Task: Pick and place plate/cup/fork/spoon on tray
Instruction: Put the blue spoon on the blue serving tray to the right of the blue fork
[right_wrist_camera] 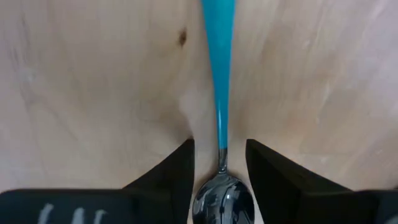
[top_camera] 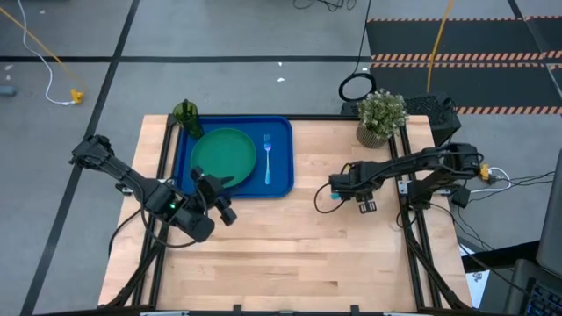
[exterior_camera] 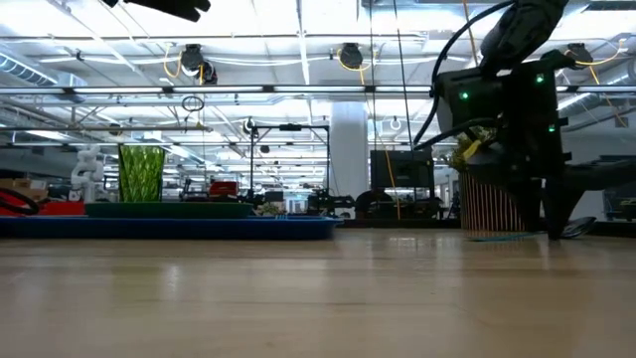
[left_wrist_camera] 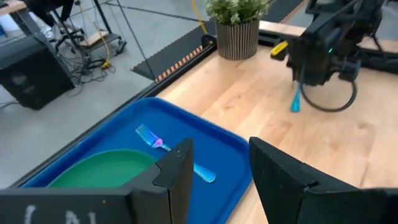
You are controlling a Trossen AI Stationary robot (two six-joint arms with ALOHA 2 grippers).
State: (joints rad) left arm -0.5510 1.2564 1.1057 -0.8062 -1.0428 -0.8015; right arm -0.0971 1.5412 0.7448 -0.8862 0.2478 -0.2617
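Note:
The blue tray point(top_camera: 279, 180) lies at the table's far left. On it rest the green plate point(top_camera: 224, 154) and the pale fork point(top_camera: 267, 158); the dark-green cup point(top_camera: 186, 114) stands upright at its far left corner. The spoon point(right_wrist_camera: 219, 93) lies flat on the bare wood right of the tray, showing a blue handle and a dark bowl point(right_wrist_camera: 224, 198). My right gripper point(right_wrist_camera: 219, 149) points down over it, open, one finger on each side of the spoon's neck, with a gap on both sides. My left gripper point(left_wrist_camera: 221, 155) hovers open above the tray's near edge, holding nothing.
A potted plant point(top_camera: 382, 118) in a ribbed pot stands at the table's far right, just beyond my right arm. Bare wood stretches between the tray and the spoon and across the table's whole near half.

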